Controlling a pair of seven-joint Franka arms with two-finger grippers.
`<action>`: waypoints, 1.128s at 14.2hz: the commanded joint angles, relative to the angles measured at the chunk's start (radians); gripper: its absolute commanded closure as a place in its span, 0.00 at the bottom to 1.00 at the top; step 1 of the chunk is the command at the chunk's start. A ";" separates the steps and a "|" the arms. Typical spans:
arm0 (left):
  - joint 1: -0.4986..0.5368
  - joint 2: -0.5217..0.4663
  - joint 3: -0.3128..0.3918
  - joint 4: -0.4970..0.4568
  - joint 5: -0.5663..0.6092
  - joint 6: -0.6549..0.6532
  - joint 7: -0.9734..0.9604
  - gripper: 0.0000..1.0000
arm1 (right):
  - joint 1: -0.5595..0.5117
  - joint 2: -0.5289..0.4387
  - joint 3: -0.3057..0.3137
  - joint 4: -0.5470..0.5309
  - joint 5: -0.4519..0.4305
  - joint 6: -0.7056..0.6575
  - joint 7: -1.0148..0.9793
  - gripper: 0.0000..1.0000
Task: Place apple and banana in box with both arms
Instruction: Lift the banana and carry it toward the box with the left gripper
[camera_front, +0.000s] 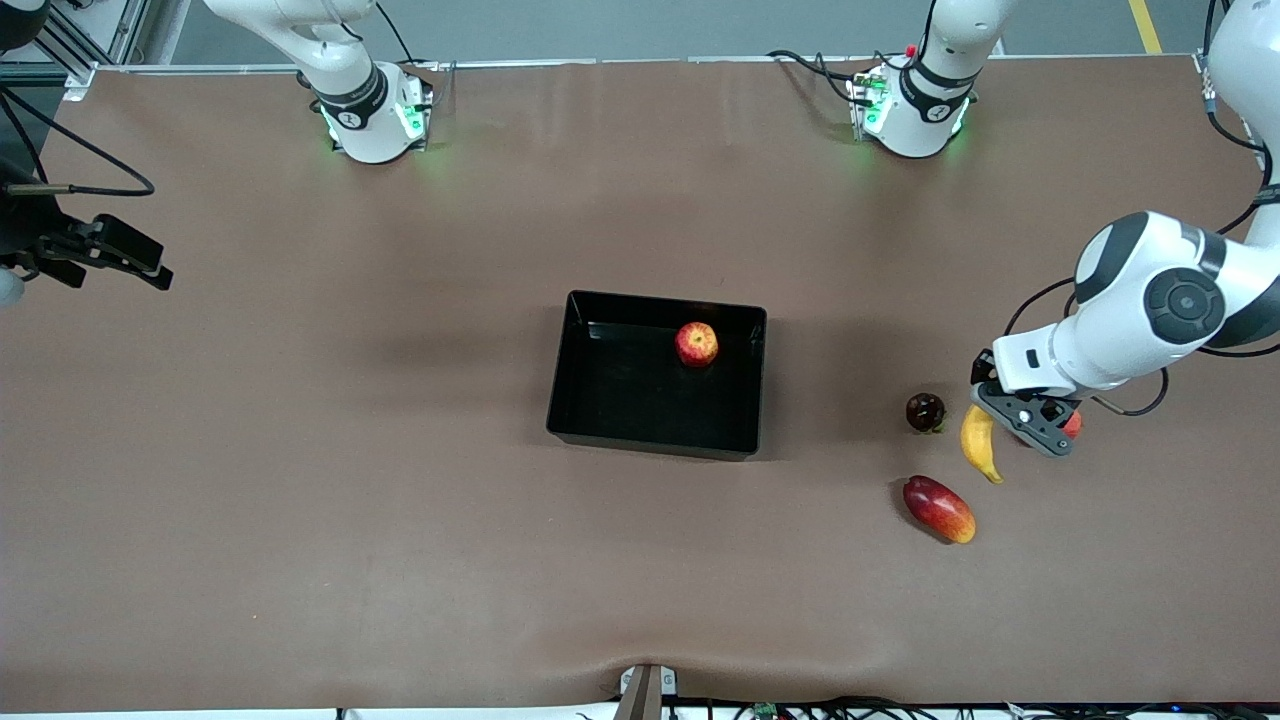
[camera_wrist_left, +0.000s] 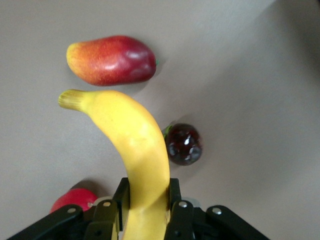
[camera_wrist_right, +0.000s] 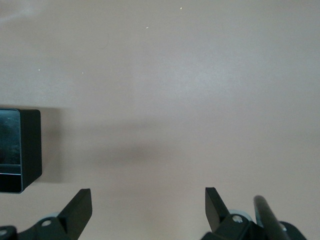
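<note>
Over the table's left-arm end, left tool grips banana.

Two white arms, black joint bands, round black joint cap; green-lit bases; black cables trail. Left gripper and right gripper: black fingers, silver screws.

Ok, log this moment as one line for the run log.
apple: in box | banana: held by left gripper, lifted | right gripper: open, waiting over table
</note>
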 joint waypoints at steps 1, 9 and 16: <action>-0.017 -0.006 -0.060 0.027 -0.023 -0.056 -0.131 1.00 | -0.009 0.014 0.004 0.011 -0.007 0.005 -0.006 0.00; -0.356 0.020 0.005 0.256 -0.120 -0.195 -0.463 1.00 | -0.009 0.016 0.003 0.010 -0.009 0.020 -0.006 0.00; -0.802 0.053 0.236 0.412 -0.141 -0.185 -0.696 1.00 | -0.020 0.014 0.001 0.008 -0.062 0.026 -0.012 0.00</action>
